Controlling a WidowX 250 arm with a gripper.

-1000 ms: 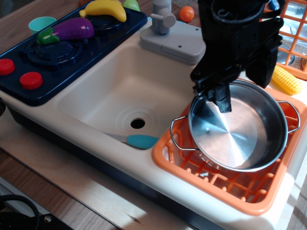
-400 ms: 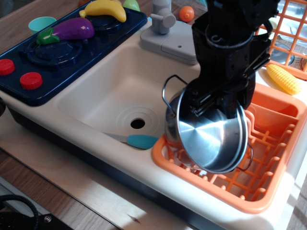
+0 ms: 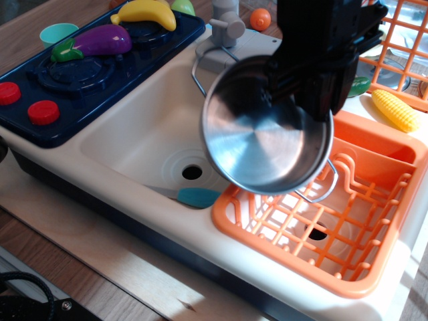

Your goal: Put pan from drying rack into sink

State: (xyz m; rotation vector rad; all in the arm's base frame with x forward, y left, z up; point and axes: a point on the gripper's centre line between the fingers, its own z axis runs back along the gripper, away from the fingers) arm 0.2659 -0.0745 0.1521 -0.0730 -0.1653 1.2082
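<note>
My gripper is shut on the rim of the shiny steel pan. It holds the pan up in the air, steeply tilted, with its round flat face toward the camera. The pan hangs over the right part of the cream-white sink and the left edge of the orange drying rack. One wire handle points up and left, the other down and right. The rack's slotted bottom is bare. The black arm hides the pan's upper right rim.
A teal-handled utensil lies in the sink by the drain. The grey faucet stands behind. The blue stove with an eggplant and banana is left. Corn and an orange wire basket are right.
The pan was lifted out of the drying rack, tipped onto its edge and carried up and left toward the sink. The rack now lies bare.
</note>
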